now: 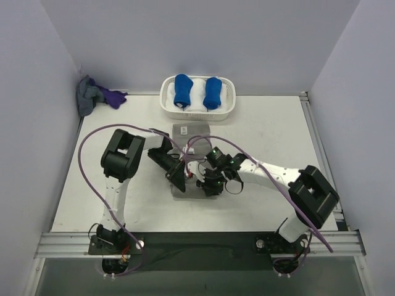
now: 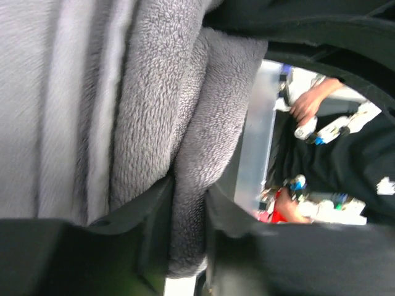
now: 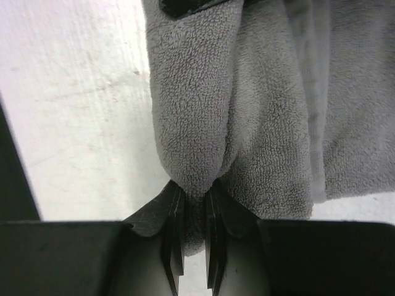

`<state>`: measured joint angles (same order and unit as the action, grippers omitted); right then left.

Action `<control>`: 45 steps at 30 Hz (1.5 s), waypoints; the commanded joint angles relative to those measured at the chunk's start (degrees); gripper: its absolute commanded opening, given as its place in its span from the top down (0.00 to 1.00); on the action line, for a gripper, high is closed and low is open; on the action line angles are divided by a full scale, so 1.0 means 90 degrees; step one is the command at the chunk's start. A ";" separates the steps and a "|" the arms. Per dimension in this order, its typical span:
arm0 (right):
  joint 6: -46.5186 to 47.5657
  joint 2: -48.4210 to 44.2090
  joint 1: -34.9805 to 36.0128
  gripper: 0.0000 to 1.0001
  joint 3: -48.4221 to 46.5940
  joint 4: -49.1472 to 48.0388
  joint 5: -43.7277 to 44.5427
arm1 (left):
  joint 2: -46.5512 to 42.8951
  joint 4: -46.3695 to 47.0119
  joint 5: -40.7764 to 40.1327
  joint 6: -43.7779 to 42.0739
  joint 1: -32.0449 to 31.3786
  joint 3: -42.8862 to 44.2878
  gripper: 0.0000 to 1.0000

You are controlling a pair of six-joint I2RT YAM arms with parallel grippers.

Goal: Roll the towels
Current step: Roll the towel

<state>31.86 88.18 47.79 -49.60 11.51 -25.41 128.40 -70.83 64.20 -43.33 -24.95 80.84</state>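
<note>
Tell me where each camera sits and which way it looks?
Top external: high up behind the robot, looking down on the table; left arm and right arm show, meeting over the grey towel, white basket beyond.
Left wrist: on the left arm's wrist, facing forward; the left gripper is opening at a towel fold.
Right wrist: on the right arm's wrist, facing the table; the right gripper pinches a towel fold.
Shared: both wrist views show that same towel up close.

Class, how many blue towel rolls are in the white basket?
2. Left blue roll and right blue roll lie side by side in the white basket; more could hide beneath.
</note>
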 commanded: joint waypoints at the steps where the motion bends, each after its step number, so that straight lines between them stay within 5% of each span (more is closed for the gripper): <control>1: -0.0355 0.0533 -0.0134 1.00 -0.0959 0.1375 -0.1413 | -0.0028 0.0418 0.0004 -0.0274 0.0544 -0.0134 0.59; 7: -0.0981 0.1363 -0.0690 1.00 -0.1695 0.2383 -0.2614 | -0.0428 0.0545 0.0180 -0.0215 0.1053 -0.0563 0.41; 16: -0.1332 0.2379 -0.1120 1.00 -0.2486 0.3018 -0.3504 | -0.0985 0.0614 0.0347 -0.0156 0.2244 -0.0857 0.39; 24: -0.1177 0.3608 -0.1550 1.00 -0.3140 0.3837 -0.4324 | -0.3063 0.2018 -0.0541 -0.0047 0.3222 -0.1607 0.35; 28: -0.1050 0.4137 -0.1697 1.00 -0.3560 0.4287 -0.4588 | -0.4742 0.3034 -0.1360 -0.0643 0.2560 -0.2593 0.29; 34: -0.0766 0.4762 -0.1843 1.00 -0.3931 0.5009 -0.4667 | -0.6969 0.5084 -0.2835 -0.1220 0.0422 -0.4235 0.19; 38: -0.0688 0.5045 -0.1902 1.00 -0.4146 0.5215 -0.4569 | -0.7177 0.6051 -0.3812 -0.1776 -0.1013 -0.4782 0.18; 45: -0.0561 0.5416 -0.2019 1.00 -0.4654 0.5645 -0.4228 | -0.6777 0.7037 -0.4398 -0.2460 -0.1846 -0.5319 0.18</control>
<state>24.75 134.52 30.39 -89.30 58.78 -69.82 65.93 -16.73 29.43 -60.51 -39.72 34.65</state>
